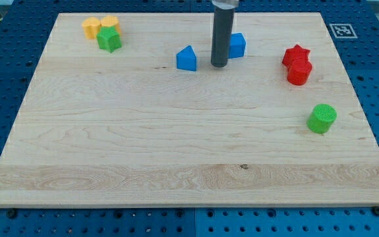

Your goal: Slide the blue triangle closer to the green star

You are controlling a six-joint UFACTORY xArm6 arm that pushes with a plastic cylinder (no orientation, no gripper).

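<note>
The blue triangle (186, 58) sits on the wooden board (176, 145) near the view's top, middle. The green star (109, 39) lies at the view's top left, touching two yellow blocks (100, 26). My tip (219, 64) rests on the board just right of the blue triangle, a small gap apart. A second blue block (237, 45) sits right behind the rod, partly hidden by it.
A red star (296, 55) and a red cylinder-like block (299, 72) touch each other at the view's right. A green cylinder (321, 118) stands lower right. A fiducial marker (342, 30) is at the board's top right corner.
</note>
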